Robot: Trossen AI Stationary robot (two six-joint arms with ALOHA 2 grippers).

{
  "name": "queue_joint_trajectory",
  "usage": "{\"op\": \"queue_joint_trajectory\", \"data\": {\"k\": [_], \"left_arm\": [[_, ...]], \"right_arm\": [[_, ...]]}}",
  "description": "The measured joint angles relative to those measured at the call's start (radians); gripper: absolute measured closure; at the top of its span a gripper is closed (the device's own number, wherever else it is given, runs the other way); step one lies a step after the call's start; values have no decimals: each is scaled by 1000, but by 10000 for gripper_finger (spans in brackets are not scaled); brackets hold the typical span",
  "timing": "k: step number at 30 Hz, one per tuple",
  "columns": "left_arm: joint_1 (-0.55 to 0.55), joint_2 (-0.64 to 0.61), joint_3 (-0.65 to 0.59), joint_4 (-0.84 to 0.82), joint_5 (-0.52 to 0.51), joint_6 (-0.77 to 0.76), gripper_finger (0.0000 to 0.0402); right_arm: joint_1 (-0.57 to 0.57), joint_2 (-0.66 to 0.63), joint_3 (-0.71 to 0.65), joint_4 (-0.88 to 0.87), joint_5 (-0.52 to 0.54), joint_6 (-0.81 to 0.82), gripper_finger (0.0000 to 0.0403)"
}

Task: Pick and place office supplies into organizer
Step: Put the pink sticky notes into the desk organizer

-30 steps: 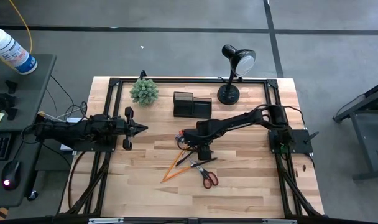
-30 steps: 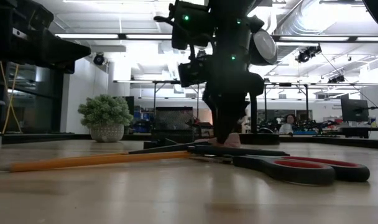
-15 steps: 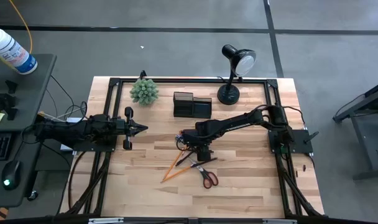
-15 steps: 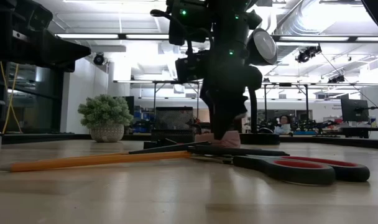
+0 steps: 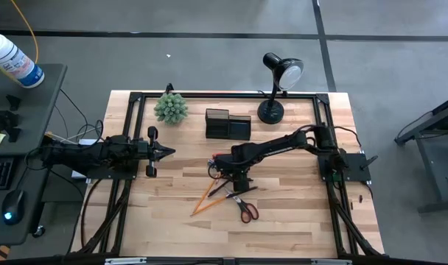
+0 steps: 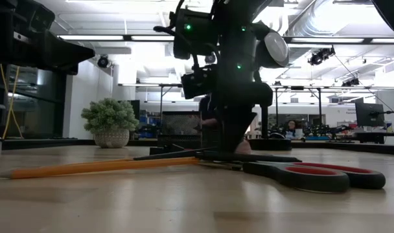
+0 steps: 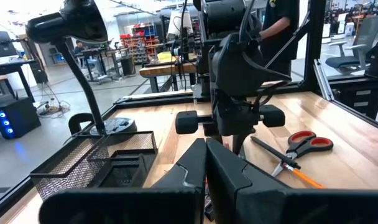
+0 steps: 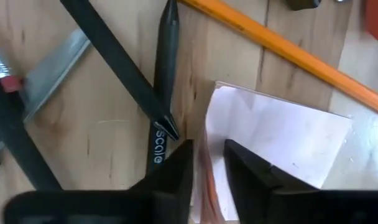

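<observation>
Near edge of counter (image 5: 298, 221): red-handled scissors (image 5: 245, 208) lying flat, two orange pencils (image 5: 203, 204) fanned out just left of them, black pen (image 8: 166, 74) crossing the pile next to the scissor blade. Right gripper (image 8: 207, 163) is down on the pile mid-counter, pointing straight at the surface, fingers (image 8: 176, 171) narrowed onto the edge of the pink sticky-note pad (image 8: 282, 140), one finger either side of the pad's edge; pad looks flat on the wood, can't tell if the grip is firm. One pencil runs past the pad's far corner. Left gripper (image 5: 165, 152) parked at left side of counter, well apart from the supplies, fingers fully closed, holding nothing. Further back: black mesh organizer (image 5: 228, 124) at the rear centre, taller section left, lower compartment right. Green spiky plant ball (image 5: 170, 107) rear-left of it, black desk lamp (image 5: 277, 88) rear-right
</observation>
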Motion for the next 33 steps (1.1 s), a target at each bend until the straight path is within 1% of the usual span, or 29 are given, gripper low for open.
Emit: {"op": "queue_joint_trajectory", "data": {"k": [3, 4, 8, 11, 16, 24, 30, 33], "left_arm": [[0, 0, 0, 0, 0, 5, 401], [0, 0, 0, 0, 0, 4, 401], [0, 0, 0, 0, 0, 4, 401], [0, 0, 0, 0, 0, 4, 401], [0, 0, 0, 0, 0, 15, 401], [0, 0, 0, 0, 0, 32, 401], [0, 0, 0, 0, 0, 34, 401], [0, 0, 0, 0, 0, 34, 401]], "right_arm": [[1, 0, 0, 1, -11, -1, 386], [1, 0, 0, 2, -11, -2, 394], [1, -1, -1, -3, -1, 0, 395], [1, -5, -1, -31, 29, -2, 399], [-11, -3, 45, -138, 72, -20, 401], [-40, -3, 216, -278, 110, -86, 402], [-76, -3, 358, -428, 147, -146, 403], [-101, -4, 409, -482, 186, -180, 403]]}}
